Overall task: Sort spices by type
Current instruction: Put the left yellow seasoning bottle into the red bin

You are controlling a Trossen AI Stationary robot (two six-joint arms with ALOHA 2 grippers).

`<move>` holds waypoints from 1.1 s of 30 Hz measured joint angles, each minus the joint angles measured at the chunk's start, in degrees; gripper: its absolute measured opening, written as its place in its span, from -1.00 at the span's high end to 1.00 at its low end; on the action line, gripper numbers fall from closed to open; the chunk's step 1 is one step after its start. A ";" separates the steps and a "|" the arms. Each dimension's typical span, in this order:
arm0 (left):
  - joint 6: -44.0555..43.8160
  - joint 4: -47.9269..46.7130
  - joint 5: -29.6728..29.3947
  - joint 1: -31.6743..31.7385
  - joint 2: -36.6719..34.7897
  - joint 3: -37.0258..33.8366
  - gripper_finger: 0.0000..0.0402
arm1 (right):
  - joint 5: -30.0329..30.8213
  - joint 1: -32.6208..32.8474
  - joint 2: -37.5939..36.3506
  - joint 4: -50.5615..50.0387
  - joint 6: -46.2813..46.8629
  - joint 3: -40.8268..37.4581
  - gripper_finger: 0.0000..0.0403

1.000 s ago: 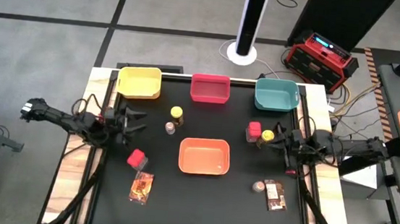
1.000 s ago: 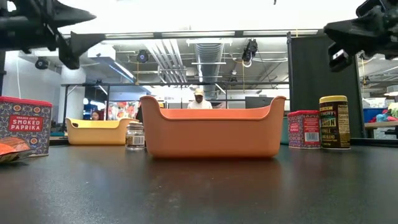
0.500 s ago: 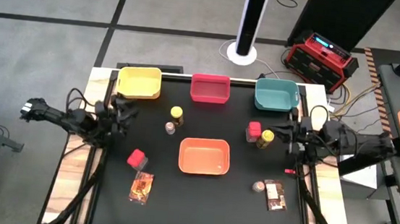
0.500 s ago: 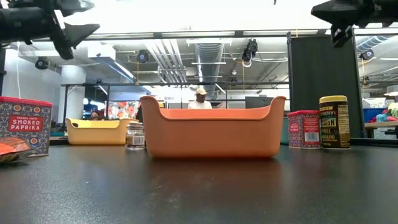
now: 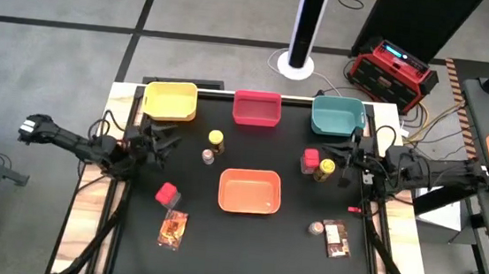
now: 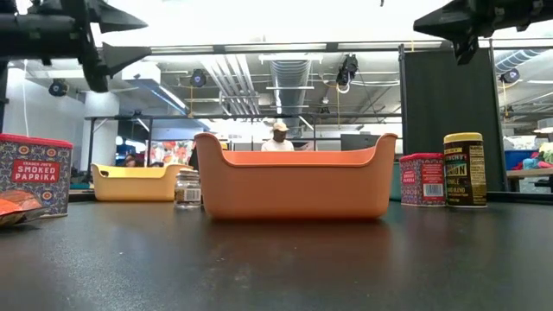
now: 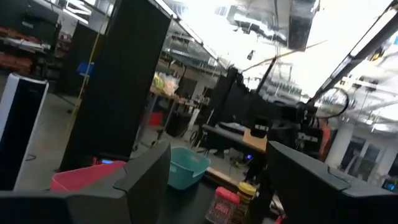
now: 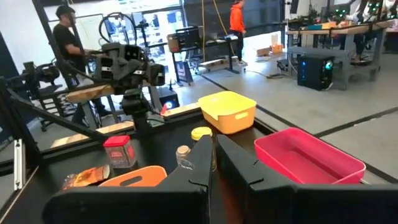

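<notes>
Rising left hand (image 5: 164, 138), right hand (image 5: 352, 150) reaching inward, spices unmoved

High view: yellow plastic tray (image 5: 170, 100), red plastic tray (image 5: 257, 108) and teal plastic tray (image 5: 337, 116) line the upper table edge; orange plastic tray (image 5: 249, 192) sits centre. Flat printed packets lie lower left (image 5: 172, 229) and lower right (image 5: 335, 237).

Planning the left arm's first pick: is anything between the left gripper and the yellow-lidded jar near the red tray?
Nothing visible. The left gripper, open, is above the table's left side; the yellow-lidded jar stands to its right with bare black mat between. The small clear shaker sits just beside the jar, nearer the orange tray, off that line.
</notes>
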 joint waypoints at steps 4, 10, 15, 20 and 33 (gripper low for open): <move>-2.24 -9.70 -2.66 0.49 6.18 7.07 -0.24 | -0.01 -0.01 1.72 0.10 0.81 1.96 0.94; -12.80 -38.30 -2.40 4.53 15.50 20.17 -0.24 | -0.04 -0.01 5.41 -0.15 0.47 5.84 0.94; -14.87 -48.24 4.06 9.29 24.21 27.68 -0.24 | -0.05 -0.01 9.77 -0.32 -0.22 8.41 0.94; -14.77 -51.47 7.68 14.81 31.77 33.45 -0.24 | -0.06 -0.01 13.11 -0.47 -0.20 10.30 0.94; -12.35 -57.53 21.03 24.80 46.06 42.75 -0.24 | -0.05 -0.01 11.38 -13.56 4.05 14.40 0.94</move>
